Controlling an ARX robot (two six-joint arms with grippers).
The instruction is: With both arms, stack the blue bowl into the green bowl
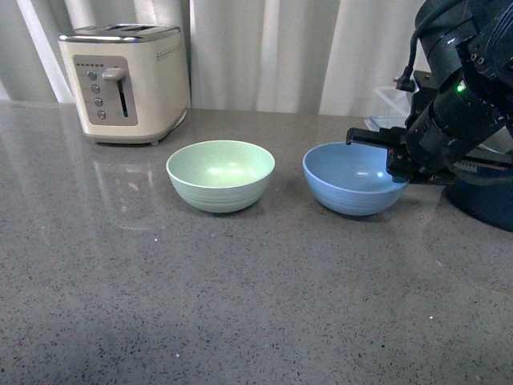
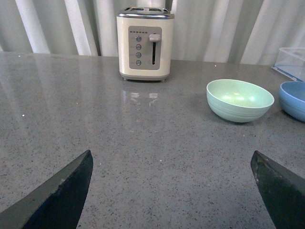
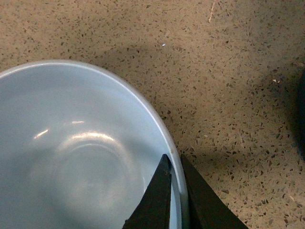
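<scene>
From the front, a cream toaster (image 1: pixel 124 80) stands at the back left of the grey speckled countertop (image 1: pixel 240 305), with a pale curtain (image 1: pixel 264 48) behind it. The green bowl (image 1: pixel 220 175) sits upright near the middle. The blue bowl (image 1: pixel 353 180) is just beside it on the right, with a small gap between them. The black right arm (image 1: pixel 465 88), showing a green light, reaches in from the right. The right gripper (image 1: pixel 354 139) lies along the right rim of the blue bowl. A dark blue pot (image 1: pixel 485 204) stands behind the arm at the right edge, and a clear container (image 1: pixel 391 108) sits further back. The left arm doesn't show here.

In the left wrist view, the left gripper (image 2: pixel 171 191) hangs above bare counter. Its two dark fingertips (image 2: pixel 62 195) are spread wide with nothing between them. Ahead of it stand the toaster (image 2: pixel 145 45), the green bowl (image 2: pixel 239 99), a slice of the blue bowl (image 2: pixel 293 99) and a corner of the clear container (image 2: pixel 291 62).

The right wrist view looks down into the blue bowl (image 3: pixel 71 157), which is empty. The right gripper (image 3: pixel 174 160) is drawn narrow across its rim. One finger (image 3: pixel 155 200) is inside the wall and the other is outside, and they pinch the rim between them. The bowl rests on the countertop (image 3: pixel 228 71), which looks tan in this light.
</scene>
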